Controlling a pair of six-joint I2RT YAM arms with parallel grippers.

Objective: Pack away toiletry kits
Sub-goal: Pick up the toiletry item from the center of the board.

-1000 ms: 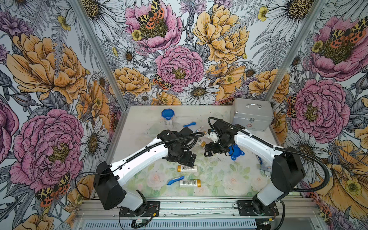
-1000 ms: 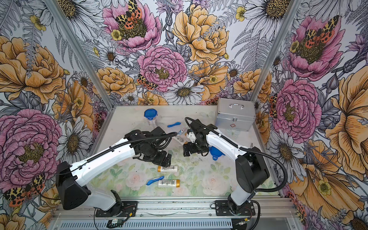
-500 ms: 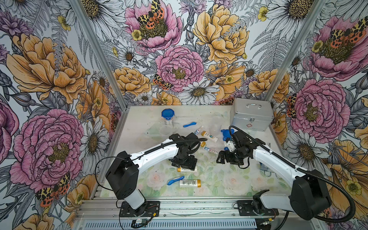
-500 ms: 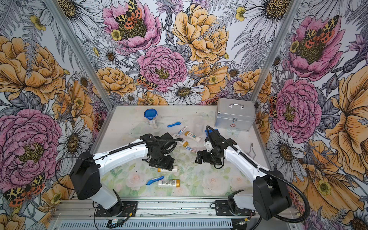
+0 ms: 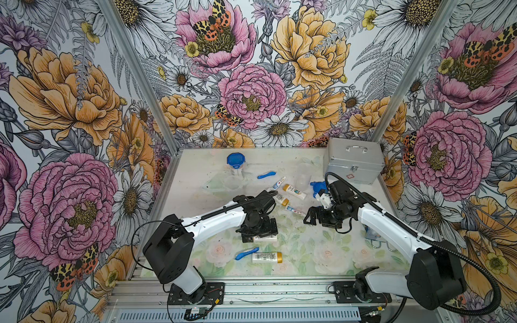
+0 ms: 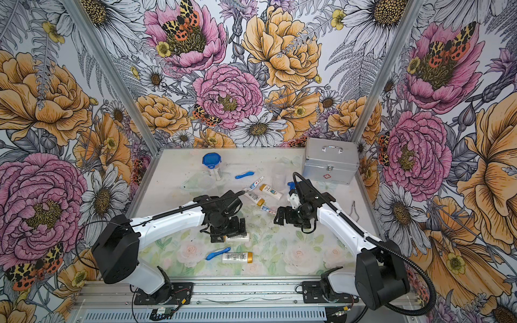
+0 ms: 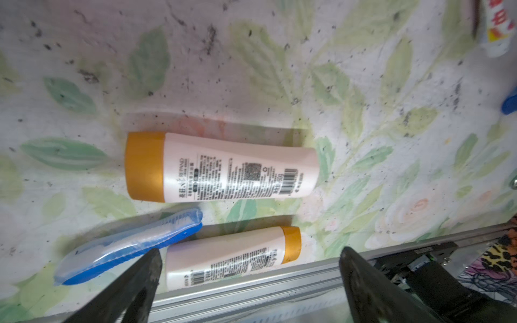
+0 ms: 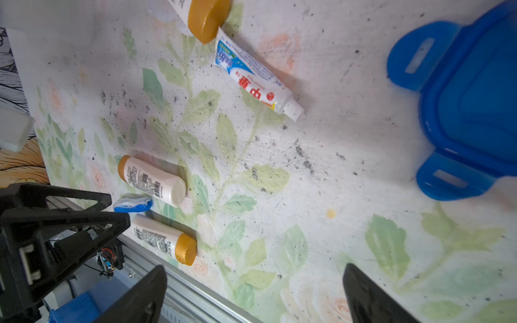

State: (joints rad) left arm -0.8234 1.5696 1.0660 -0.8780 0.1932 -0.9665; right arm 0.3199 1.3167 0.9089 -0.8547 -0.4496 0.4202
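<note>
Your left pincer [image 7: 250,251] hangs spread and empty above a bottle [image 5: 267,238], centre frame in both top views. A second bottle [image 5: 265,257] and toothbrush [image 5: 246,254] lie just below it there. Your right pincer [image 8: 254,268]: spread, empty, over the tabletop [image 5: 307,251] right of centre, lid [image 5: 317,186] just above it in frame.

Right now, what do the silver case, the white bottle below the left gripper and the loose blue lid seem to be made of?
Silver case: probably aluminium, dull brushed panels with brighter edge rails and latch.
White bottle: likely plastic, smooth with a soft sheen; its gold cap looks satin-metallic.
Blue lid: plastic, slightly translucent, with moulded slotted tabs.
</note>
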